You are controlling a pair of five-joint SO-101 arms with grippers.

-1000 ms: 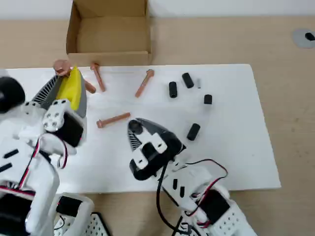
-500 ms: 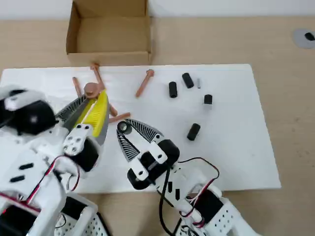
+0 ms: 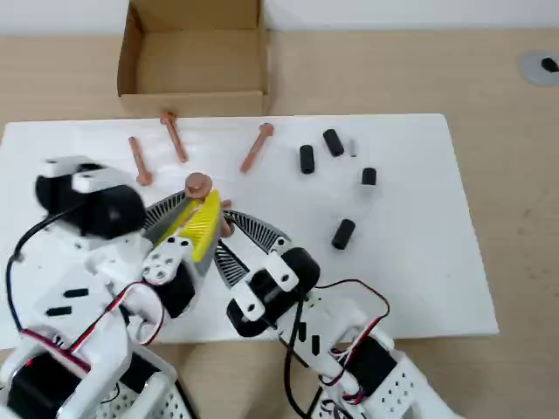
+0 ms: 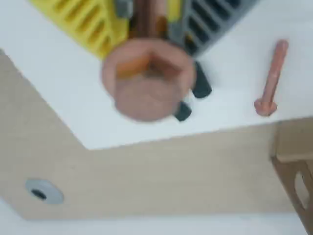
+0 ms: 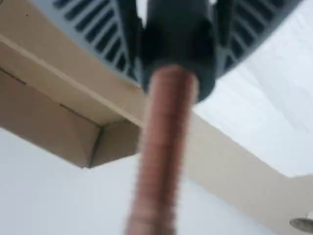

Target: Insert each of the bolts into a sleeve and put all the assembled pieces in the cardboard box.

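Cardboard box point(image 3: 194, 59) sits open at the far left, its bare brown floor showing. My left gripper point(image 3: 201, 209) is clamped on a bolt point(image 3: 198, 184) over the white sheet point(image 3: 410, 262). Its head points far, and its shaft runs near-right into the black sleeve point(image 5: 178, 34) pinched by my right gripper point(image 3: 236, 231). Four loose bolts point(image 3: 173, 136) lie on the left, four spare sleeves point(image 3: 307, 159) to the right.

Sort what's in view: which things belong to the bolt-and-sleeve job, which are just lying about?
Job: held bolt, held sleeve, four loose bolts, four loose sleeves, cardboard box.
Lying about: grey table grommet, white mat.
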